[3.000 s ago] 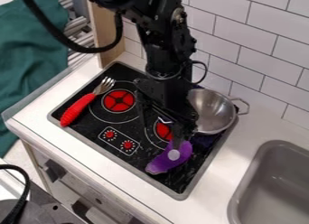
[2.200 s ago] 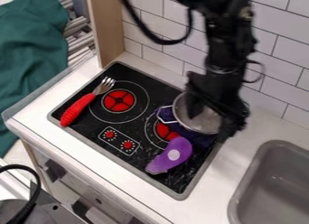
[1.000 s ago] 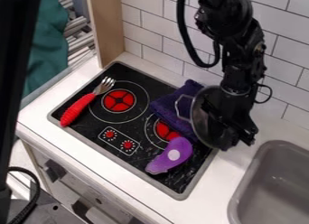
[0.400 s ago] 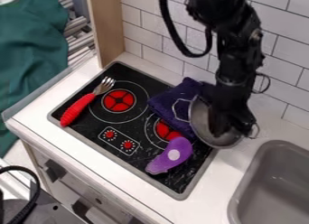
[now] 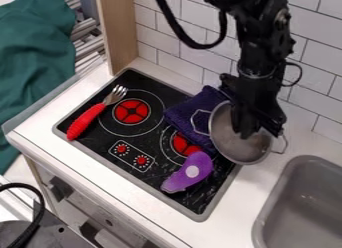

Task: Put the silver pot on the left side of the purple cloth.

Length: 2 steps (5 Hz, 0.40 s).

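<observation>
Can't tell jaws of black gripper [image 5: 248, 131] apart or clamped (too dark down there). Hangs over silver pot [image 5: 230, 144], at right edge of purple cloth [image 5: 182, 113], with handle [image 5: 192, 122] across cloth.

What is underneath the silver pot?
The purple cloth shows under the image-left handle of the silver pot and meets the rim there. White counter shows past the rim, lower right. Whatever lies beneath the pot's body is covered.
</observation>
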Each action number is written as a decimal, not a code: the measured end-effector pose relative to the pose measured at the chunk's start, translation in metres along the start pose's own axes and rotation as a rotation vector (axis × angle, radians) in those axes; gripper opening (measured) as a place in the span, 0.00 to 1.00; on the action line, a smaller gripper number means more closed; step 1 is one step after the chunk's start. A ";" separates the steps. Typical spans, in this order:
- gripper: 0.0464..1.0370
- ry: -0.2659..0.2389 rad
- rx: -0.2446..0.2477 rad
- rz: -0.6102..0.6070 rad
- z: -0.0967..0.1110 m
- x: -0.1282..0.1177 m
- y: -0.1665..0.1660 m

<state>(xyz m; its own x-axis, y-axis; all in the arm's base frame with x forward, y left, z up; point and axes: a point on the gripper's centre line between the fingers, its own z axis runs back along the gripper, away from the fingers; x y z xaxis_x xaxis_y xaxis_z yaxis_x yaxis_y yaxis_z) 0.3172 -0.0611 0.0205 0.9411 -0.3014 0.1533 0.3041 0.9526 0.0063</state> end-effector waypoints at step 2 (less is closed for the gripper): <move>0.75 0.055 -0.027 -0.042 -0.005 -0.017 -0.007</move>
<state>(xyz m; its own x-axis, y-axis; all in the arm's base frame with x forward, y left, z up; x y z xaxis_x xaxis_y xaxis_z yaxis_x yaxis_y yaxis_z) 0.2995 -0.0631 0.0129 0.9338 -0.3438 0.0991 0.3469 0.9378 -0.0147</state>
